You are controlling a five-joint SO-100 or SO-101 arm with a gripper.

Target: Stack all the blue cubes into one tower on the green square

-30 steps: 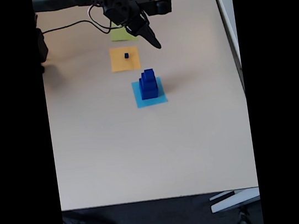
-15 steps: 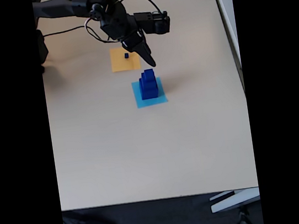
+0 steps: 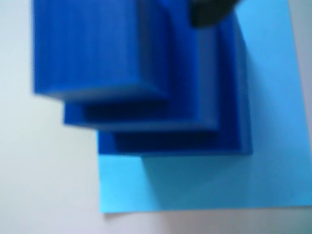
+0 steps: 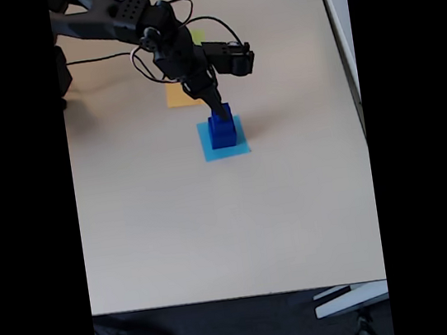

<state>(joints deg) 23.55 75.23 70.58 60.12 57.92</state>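
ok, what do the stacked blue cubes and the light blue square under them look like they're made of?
Blue cubes: likely matte plastic, maybe 3D-printed; faint fine ridges run down the faces, though blur leaves foam possible. Light blue square: thin paper or card, flat on the table, matte, crisp edges.

Pale beige table [image 4: 215,227] evenly lit; dark floor [image 4: 255,330] below, possibly carpet.

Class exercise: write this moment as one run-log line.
gripper: at top of blue cube stack, jaw state unclear | stack: on light blue square | green square: mostly hidden behind arm
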